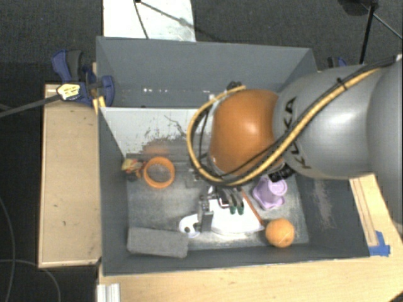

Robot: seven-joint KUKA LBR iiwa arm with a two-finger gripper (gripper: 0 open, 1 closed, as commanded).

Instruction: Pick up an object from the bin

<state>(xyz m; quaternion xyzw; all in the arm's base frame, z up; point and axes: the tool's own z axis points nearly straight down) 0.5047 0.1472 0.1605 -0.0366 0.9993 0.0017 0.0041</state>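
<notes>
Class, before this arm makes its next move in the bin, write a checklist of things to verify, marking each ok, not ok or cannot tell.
1. Gripper is down inside the bin, near its front: ok.
2. A target lies under it, the white flat piece: ok.
3. Orange ball lies apart from the gripper: ok.
4. Purple cup is clear of the arm: cannot tell, it is partly hidden.
5. Grey block and orange ring are out of the way: ok.
6. Something is already held: cannot tell.
</notes>
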